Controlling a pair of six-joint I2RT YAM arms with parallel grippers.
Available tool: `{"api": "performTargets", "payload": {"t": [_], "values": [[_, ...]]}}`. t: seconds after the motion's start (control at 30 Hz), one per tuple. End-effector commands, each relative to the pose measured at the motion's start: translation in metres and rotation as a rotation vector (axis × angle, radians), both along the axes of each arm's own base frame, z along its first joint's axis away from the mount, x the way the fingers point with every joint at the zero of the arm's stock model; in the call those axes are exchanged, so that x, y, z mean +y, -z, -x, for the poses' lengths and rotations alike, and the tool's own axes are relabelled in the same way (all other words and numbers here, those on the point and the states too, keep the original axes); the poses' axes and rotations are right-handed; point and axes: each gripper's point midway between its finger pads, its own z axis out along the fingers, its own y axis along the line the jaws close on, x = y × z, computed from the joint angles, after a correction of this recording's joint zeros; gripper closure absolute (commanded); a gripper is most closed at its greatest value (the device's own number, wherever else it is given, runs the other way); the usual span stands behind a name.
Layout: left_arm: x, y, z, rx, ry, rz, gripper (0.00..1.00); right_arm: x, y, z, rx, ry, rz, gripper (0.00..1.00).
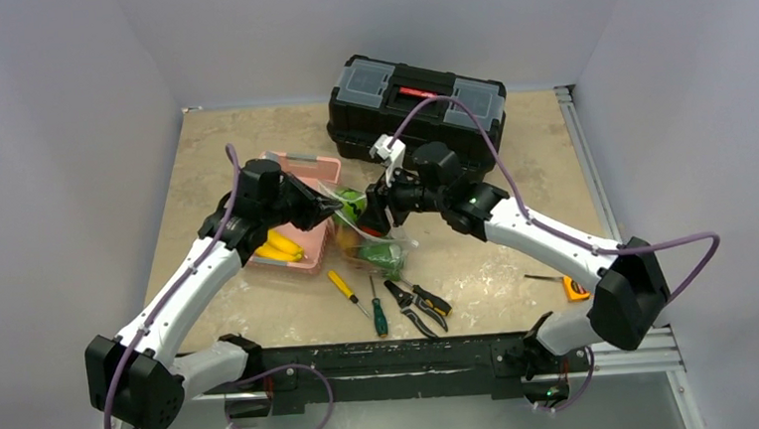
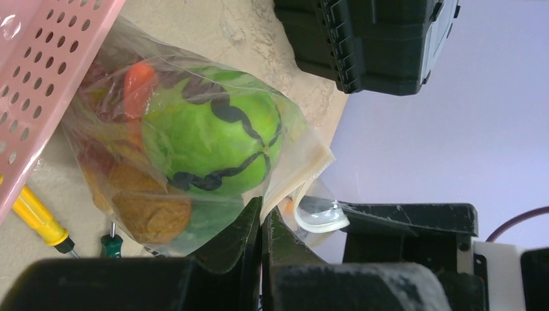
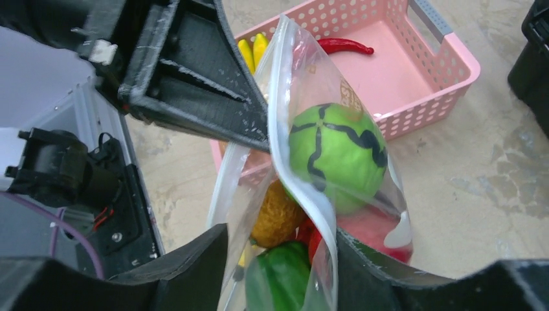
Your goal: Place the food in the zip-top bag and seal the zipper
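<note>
The zip-top bag (image 1: 365, 237) hangs between my two grippers, just right of the pink basket. It holds food: a green melon (image 3: 336, 155), a brown piece (image 3: 275, 214), a green pepper (image 3: 275, 285) and red pieces. My left gripper (image 2: 262, 217) is shut on the bag's top edge by the zipper (image 3: 304, 188). It shows in the top view (image 1: 328, 214) too. My right gripper (image 3: 281, 233) is open, its fingers (image 3: 188, 262) standing on either side of the bag's mouth, the zipper strip against the right one. It shows in the top view (image 1: 375, 213) too.
The pink basket (image 1: 303, 169) holds yellow bananas (image 1: 280, 246) and a red chilli (image 3: 343, 45). A black toolbox (image 1: 414, 108) stands behind. A yellow-handled screwdriver (image 1: 342, 284), a green-handled screwdriver (image 1: 380, 319) and pliers (image 1: 416, 307) lie in front. A small orange tool (image 1: 574, 288) lies right.
</note>
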Motion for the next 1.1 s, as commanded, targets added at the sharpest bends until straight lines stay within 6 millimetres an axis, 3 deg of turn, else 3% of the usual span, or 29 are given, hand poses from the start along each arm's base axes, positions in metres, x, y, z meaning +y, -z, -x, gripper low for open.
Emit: {"api": "performTargets", "payload": {"t": [0.0,0.13,0.27,0.47,0.57,0.73,0.93,0.97,1.07], "values": [[-0.003,-0.013,-0.003,-0.051,-0.004,0.053,1.00,-0.013,-0.049,0.007,-0.055,0.079,-0.127,0.38],[-0.002,-0.009,0.001,-0.047,-0.001,0.050,1.00,-0.042,-0.067,0.007,-0.135,0.209,-0.210,0.19],[0.001,-0.010,0.003,-0.054,-0.005,0.039,1.00,-0.067,-0.062,0.019,-0.186,0.251,-0.271,0.06],[0.005,-0.013,0.005,-0.056,-0.023,0.035,1.00,-0.066,-0.038,0.062,-0.321,0.028,-0.329,0.02],[0.005,-0.015,0.004,-0.052,-0.028,0.042,1.00,-0.055,-0.030,0.077,-0.350,-0.078,-0.347,0.01],[0.004,-0.013,0.004,-0.034,-0.031,0.041,1.00,-0.034,-0.011,0.055,-0.422,0.056,-0.149,0.01],[0.004,-0.013,0.007,-0.021,-0.030,0.052,1.00,-0.044,-0.020,0.015,-0.474,0.310,-0.081,0.03],[0.004,-0.014,0.008,-0.022,-0.032,0.055,1.00,-0.043,-0.017,0.012,-0.476,0.317,-0.062,0.06],[0.005,-0.018,0.009,-0.033,-0.034,0.061,1.00,-0.036,-0.014,0.001,-0.474,0.325,0.005,0.28]]}}
